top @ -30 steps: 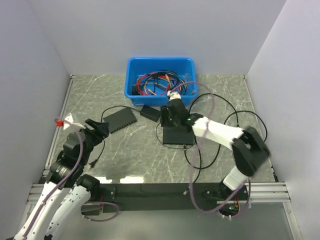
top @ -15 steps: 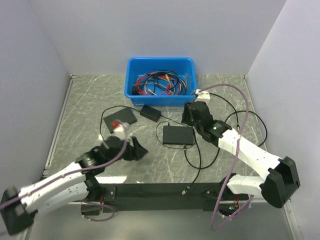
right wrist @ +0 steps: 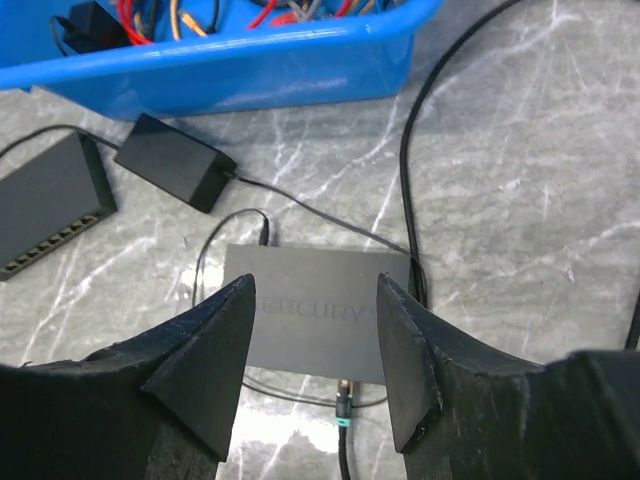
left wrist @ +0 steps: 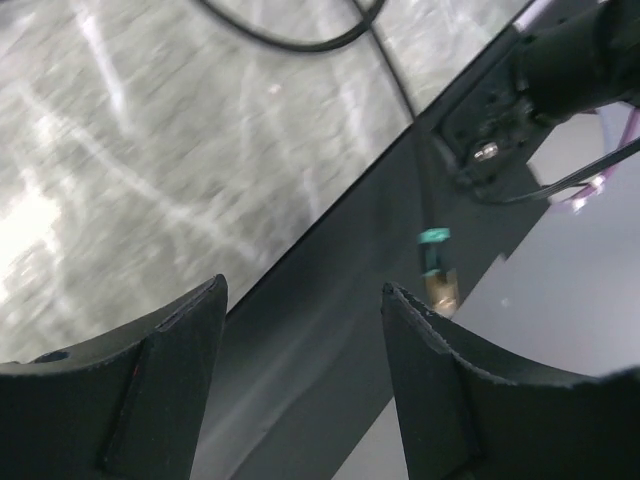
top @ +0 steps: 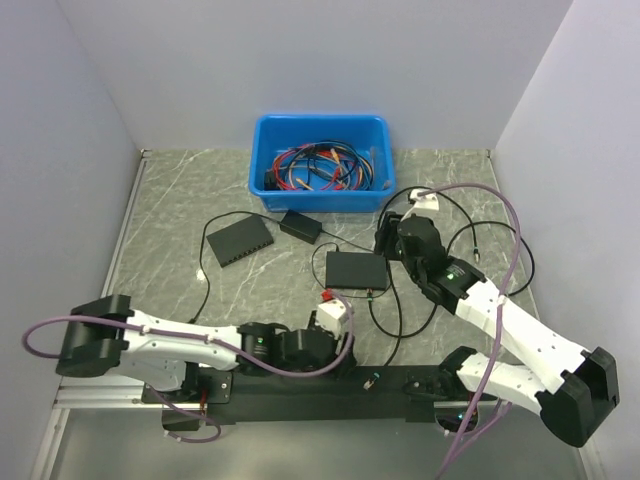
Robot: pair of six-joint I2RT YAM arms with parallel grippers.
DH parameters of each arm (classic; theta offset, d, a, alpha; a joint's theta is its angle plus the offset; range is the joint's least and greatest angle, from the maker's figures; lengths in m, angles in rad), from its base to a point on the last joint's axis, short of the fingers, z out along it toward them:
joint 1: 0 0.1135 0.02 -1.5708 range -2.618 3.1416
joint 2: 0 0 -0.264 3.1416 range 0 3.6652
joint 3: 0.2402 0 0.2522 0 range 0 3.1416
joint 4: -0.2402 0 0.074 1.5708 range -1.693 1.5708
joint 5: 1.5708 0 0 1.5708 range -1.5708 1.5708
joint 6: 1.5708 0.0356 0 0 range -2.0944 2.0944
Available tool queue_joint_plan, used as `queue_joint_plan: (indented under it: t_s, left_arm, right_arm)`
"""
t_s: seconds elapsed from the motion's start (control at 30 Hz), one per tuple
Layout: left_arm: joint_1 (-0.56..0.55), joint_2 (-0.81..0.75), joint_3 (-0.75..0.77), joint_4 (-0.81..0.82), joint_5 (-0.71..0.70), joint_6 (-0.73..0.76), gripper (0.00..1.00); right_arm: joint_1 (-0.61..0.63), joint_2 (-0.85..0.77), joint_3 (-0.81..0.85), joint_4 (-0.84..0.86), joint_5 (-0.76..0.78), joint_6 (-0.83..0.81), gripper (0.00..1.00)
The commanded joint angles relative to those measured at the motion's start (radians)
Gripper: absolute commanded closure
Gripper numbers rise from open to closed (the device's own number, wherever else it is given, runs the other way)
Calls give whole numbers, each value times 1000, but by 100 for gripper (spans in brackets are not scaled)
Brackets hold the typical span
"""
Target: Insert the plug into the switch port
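The left gripper (left wrist: pixel 300 300) has its jaws wide with nothing between them. It sits low at the near table edge, aimed at the plug (left wrist: pixel 436 268). The plug lies loose on the black base rail (left wrist: pixel 330 340), at 6 o'clock from the black switch (right wrist: pixel 318 310), so this pose likely prepares a pickup. The right gripper (right wrist: pixel 315 290), jaws apart and empty, hovers over the switch, probably to steady the housing during insertion. A teal-banded connector (right wrist: pixel 343 405) appears seated in the switch's 6 o'clock edge.
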Motion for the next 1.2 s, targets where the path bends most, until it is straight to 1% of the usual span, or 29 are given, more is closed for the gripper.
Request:
queue_joint_plan:
  t_s: [0.0, 0.23, 0.47, 0.57, 0.6, 0.73, 0.9, 1.03, 1.13, 1.17]
  left_arm:
    - [-31, 56, 90, 86, -57, 37, 30]
    - [-52, 139, 165, 68, -5, 88, 30]
    - [-84, 181, 187, 90, 104, 135, 31]
    - [-97, 219, 224, 45, 99, 151, 31]
    - [-98, 236, 237, 3, 98, 152, 32]
    - [-100, 254, 244, 24, 141, 160, 32]
    - [-103, 306, 284, -17, 130, 163, 36]
    - [-103, 328, 297, -23, 167, 169, 39]
    - [-103, 325, 299, -26, 176, 172, 45]
    - [-103, 325, 304, -35, 178, 174, 51]
  right_arm:
    - [-7, -33, -17, 22, 21, 13, 41]
    - [-7, -60, -42, 21, 24, 13, 41]
    - [-7, -87, -63, 25, 29, 13, 41]
    - [-8, -85, -66, 24, 29, 13, 41]
    - [-8, -87, -66, 27, 29, 13, 41]
    - [-10, -91, -71, 27, 30, 13, 41]
    - [-8, -90, -75, 30, 36, 10, 41]
    - [-10, -88, -80, 30, 35, 8, 41]
    - [-11, -87, -83, 30, 40, 5, 41]
    - [-13, -87, -83, 28, 38, 5, 41]
